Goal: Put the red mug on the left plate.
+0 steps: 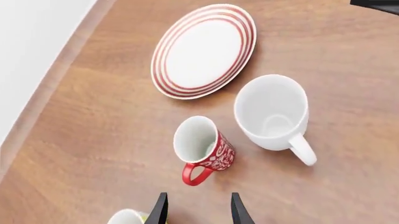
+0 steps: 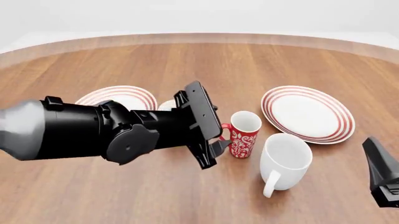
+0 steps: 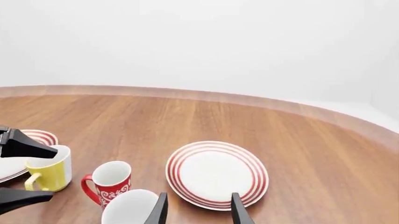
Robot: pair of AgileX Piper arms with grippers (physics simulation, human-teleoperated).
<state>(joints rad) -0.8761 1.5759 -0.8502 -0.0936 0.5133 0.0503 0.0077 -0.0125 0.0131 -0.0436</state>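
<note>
Parted jaws are shown on the left gripper, nothing held between them, just short of the red mug, which stands upright at the centre of the front frame with its handle turned toward the fingers. For a sound grasp, the handle or rim should probably be straddled squarely, with the neighbouring white mug avoided. The left arm is stretched across from the frame's left, hiding much of the left plate; the right gripper is likewise held apart and empty.
</note>
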